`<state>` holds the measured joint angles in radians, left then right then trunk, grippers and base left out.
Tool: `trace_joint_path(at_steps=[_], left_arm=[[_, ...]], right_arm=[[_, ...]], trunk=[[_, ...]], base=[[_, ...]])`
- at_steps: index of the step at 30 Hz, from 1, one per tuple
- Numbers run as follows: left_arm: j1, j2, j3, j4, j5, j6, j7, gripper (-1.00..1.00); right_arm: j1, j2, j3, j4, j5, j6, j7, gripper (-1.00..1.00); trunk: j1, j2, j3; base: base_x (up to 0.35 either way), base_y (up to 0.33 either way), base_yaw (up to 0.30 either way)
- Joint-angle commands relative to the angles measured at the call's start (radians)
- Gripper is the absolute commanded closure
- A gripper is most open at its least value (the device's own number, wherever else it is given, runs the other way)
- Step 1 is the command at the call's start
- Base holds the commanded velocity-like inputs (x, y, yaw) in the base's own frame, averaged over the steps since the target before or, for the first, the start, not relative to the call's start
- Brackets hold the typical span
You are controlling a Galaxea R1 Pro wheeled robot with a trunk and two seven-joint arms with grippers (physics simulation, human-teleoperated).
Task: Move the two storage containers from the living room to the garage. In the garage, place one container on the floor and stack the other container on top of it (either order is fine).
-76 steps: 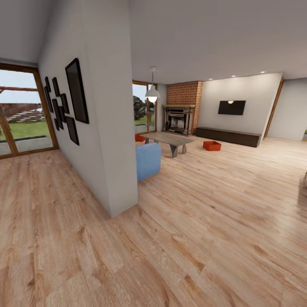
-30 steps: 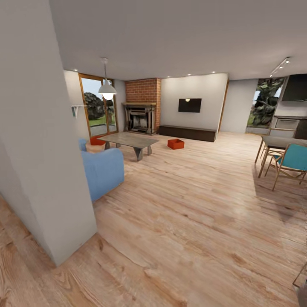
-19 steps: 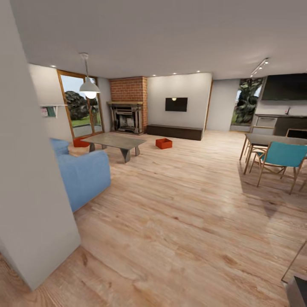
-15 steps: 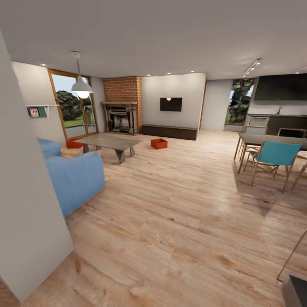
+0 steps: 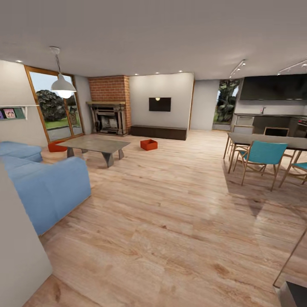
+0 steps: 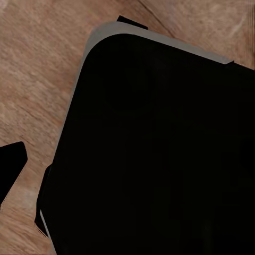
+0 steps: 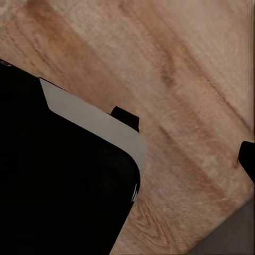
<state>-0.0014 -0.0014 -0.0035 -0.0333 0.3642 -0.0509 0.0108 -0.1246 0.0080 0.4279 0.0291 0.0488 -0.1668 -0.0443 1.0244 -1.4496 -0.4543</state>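
Note:
Two orange-red storage containers stand far off on the light wood plank floor of the living room. One container [image 5: 149, 144] sits in the open in front of the long dark low cabinet [image 5: 158, 132]. The other container [image 5: 56, 146] is by the window, partly hidden behind the coffee table [image 5: 94, 145]. In the left wrist view a black rounded part of the robot's body [image 6: 154, 154] hangs over the planks, with one dark fingertip [image 6: 10, 162] at the edge. The right wrist view has the same black body [image 7: 58, 186] and a dark fingertip [image 7: 247, 158]. Neither holds anything that I can see.
A blue sofa [image 5: 44, 185] is close at the left, with a pale wall corner [image 5: 17, 251] in front of it. The brick fireplace [image 5: 108, 115] is at the back. A dining table [image 5: 264, 140] with teal chairs [image 5: 261, 157] stands at the right. Wide wood floor [image 5: 170, 204] lies ahead.
The camera has moved past the wall corner and turned, so the whole picture has slid left and the dining area has come into sight. The containers stay where they were on the floor.

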Motion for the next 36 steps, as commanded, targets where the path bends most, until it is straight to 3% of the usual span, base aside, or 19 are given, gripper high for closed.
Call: trace_joint_path(at_steps=[1, 24, 36], left_arm=[[0.000, 0.000, -0.001, 0.000, 0.004, -0.002, 0.001, -1.00], [0.000, 0.000, -0.001, 0.000, 0.004, -0.001, 0.001, -1.00], [0.000, 0.000, 0.000, 0.000, 0.004, 0.000, 0.001, -1.00]], right_arm=[[-0.001, 0.003, 0.001, 0.003, 0.005, -0.005, -0.005, -1.00], [-0.001, 0.005, 0.000, 0.003, 0.005, 0.001, -0.005, -1.00], [-0.001, 0.000, 0.000, 0.003, 0.005, 0.000, -0.005, -1.00]], trunk=[[0.001, 0.000, -0.001], [0.001, 0.000, -0.001], [0.001, 0.000, -0.001]], base=[[0.325, 0.000, -0.055], [0.325, 0.000, -0.225], [0.325, 0.000, -0.025]])
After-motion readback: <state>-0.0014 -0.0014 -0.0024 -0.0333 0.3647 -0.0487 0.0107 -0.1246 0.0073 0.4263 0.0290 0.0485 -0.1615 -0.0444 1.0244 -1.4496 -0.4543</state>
